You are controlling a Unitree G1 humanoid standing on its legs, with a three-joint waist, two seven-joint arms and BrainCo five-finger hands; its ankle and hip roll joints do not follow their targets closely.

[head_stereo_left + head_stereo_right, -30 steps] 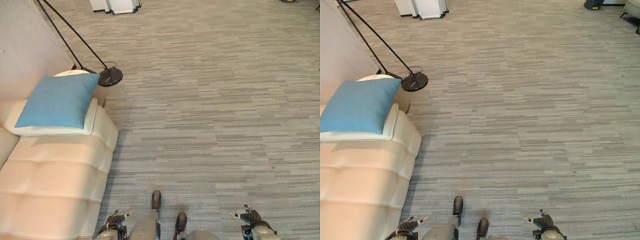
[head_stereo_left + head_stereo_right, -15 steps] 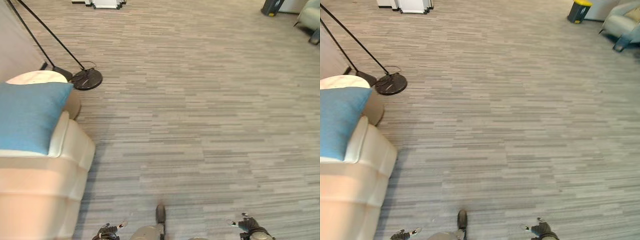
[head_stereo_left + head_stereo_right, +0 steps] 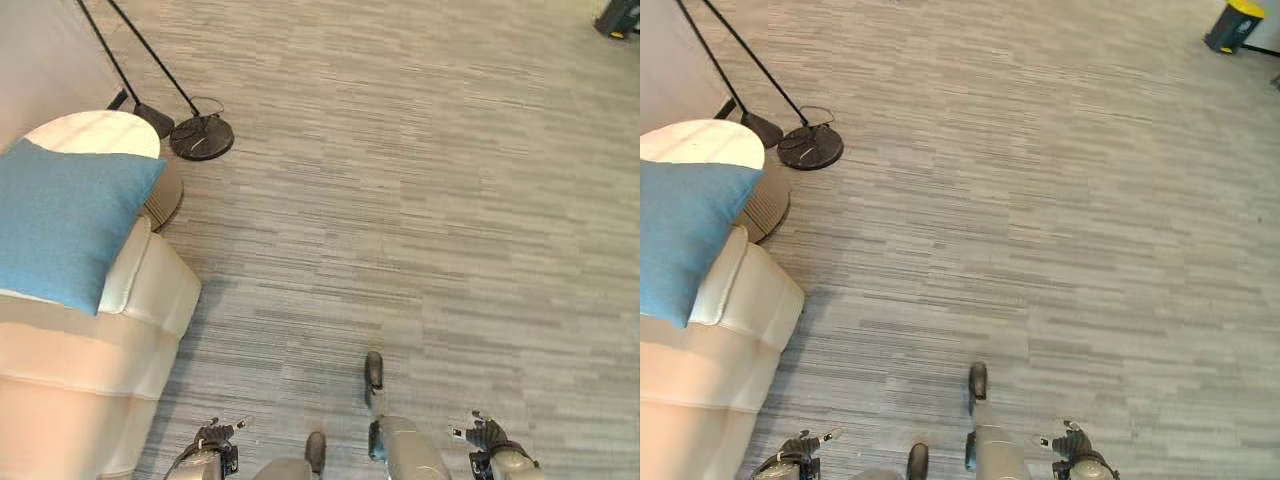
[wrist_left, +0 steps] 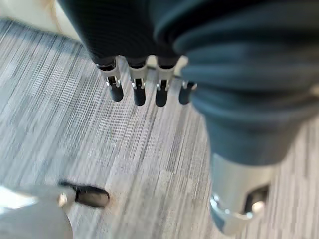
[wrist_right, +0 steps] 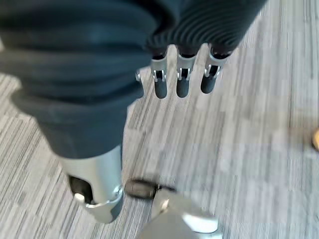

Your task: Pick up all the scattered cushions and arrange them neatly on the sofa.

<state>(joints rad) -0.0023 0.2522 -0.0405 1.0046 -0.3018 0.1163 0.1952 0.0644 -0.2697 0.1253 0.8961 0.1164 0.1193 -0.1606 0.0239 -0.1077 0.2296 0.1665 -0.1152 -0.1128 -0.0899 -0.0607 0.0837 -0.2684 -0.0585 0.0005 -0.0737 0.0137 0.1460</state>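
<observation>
wide stretch of bare grey carpet (image 3: 430, 200) ahead and to the right, cream sofa (image 3: 80, 370) with blue cushion (image 3: 65, 220) blocking the left, round side table (image 3: 110, 140) and black lamp base (image 3: 202, 137) beyond it

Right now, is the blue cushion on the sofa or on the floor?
On the sofa: the blue cushion lies flat on the cream sofa, near its end beside the round side table.

Empty left hand (image 4: 149, 74) above carpet (image 4: 60, 124)
</observation>
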